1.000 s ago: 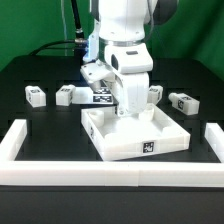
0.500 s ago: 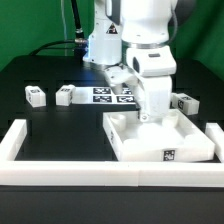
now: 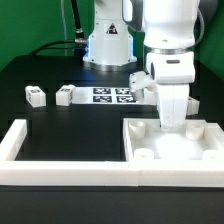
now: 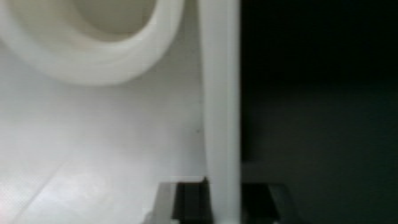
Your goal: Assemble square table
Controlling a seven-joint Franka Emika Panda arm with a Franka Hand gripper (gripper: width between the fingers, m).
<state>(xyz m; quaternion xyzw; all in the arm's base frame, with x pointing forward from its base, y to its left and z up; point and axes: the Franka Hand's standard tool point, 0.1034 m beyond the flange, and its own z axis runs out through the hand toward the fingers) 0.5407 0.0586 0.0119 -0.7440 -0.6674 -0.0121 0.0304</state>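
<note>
The square tabletop [image 3: 178, 150] is a white slab with a raised rim and round corner holes. It lies at the exterior view's right, in the corner of the U-shaped border wall. My gripper [image 3: 172, 124] reaches down onto its far rim. In the wrist view the thin white rim [image 4: 217, 90] stands between my two dark fingers [image 4: 192, 203], and the gripper [image 4: 222, 203] is shut on it. A round corner hole [image 4: 89, 30] shows beside the rim. Two white leg blocks [image 3: 35, 95] [image 3: 66, 95] lie at the left. Other legs are hidden behind the arm.
The long white border wall [image 3: 90, 175] runs along the front and up both sides. The marker board [image 3: 112, 95] lies flat at the back middle. The robot base [image 3: 108, 40] stands behind it. The table surface is black.
The tabletop, held by its rim, has slid with my gripper toward the exterior view's right and now sits against the border wall's right corner.
</note>
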